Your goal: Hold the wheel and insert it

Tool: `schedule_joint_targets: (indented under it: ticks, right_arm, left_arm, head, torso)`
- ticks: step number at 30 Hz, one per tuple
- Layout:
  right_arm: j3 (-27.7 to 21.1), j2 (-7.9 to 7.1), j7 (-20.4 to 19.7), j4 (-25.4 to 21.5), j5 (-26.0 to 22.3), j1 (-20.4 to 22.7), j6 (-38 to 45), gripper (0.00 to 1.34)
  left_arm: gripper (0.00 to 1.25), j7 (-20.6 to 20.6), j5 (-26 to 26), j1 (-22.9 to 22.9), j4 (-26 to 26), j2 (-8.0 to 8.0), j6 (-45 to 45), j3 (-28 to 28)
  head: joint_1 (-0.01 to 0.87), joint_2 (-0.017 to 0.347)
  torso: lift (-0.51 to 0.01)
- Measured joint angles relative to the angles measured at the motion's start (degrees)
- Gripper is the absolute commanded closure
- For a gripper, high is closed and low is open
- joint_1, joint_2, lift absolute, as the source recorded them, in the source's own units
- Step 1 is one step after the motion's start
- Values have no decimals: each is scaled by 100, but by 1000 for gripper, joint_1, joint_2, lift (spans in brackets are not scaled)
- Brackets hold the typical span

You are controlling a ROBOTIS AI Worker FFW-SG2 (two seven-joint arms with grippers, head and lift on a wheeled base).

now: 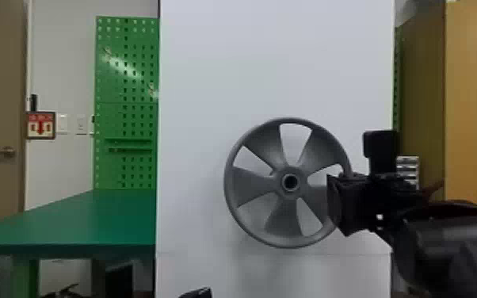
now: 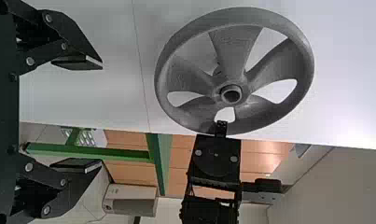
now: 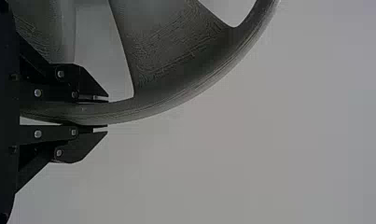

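Observation:
In the head view the grey spoked wheel (image 1: pixel 249 186) stands upright before the white panel, its hub opening facing the camera. My right gripper (image 1: pixel 338 204) is at the wheel's right rim. The right wrist view has the wheel's rim (image 3: pixel 153 100) between the two fingers of my right gripper (image 3: pixel 100 113), which is shut on it. A small dark tip of the left arm (image 1: pixel 198 293) pokes in at the head view's bottom edge. In the left wrist view my left gripper (image 2: pixel 101 114) is wide open and holds nothing, apart from the wheel (image 2: pixel 274 112). What lies behind the hub is hidden.
The tall white panel (image 1: pixel 194 119) rises directly behind the wheel. To its left are a green table (image 1: pixel 75 222) and a green pegboard (image 1: pixel 126 87). A wooden cabinet (image 1: pixel 475 99) stands on the right.

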Motion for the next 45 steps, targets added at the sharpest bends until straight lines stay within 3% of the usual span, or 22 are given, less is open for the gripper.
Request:
schedule_joint_targets:
  ticks: [10,13,16,24,30,45]
  right_arm:
    - [15,-11,-1,2,-16,12,6,999]
    - [-4,-19,0,6,-44,21,8,855]
    - [-23,-31,0,5,-76,26,-4,797]
    - [-43,-47,9,10,-144,44,-76,470]
    - [-70,-47,9,52,-230,64,-136,-2]
    - [-87,-47,9,79,-299,78,-210,-2]
  left_arm:
    - [502,-2,2,0,2,0,0,11]
    - [502,0,2,0,2,0,0,12]
    - [502,-1,2,0,2,0,0,12]
    - [502,-3,2,0,7,0,0,10]
    - [502,-1,7,0,10,0,0,3]
    - [502,-3,11,0,11,0,0,2]
  head:
    - [0,9]
    - [0,9]
    - [0,9]
    - [0,9]
    - [0,9]
    - [0,9]
  torso:
    - [-493]
    - [-493]
    - [-493]
    - [-493]
    - [-493]
    - [-493]
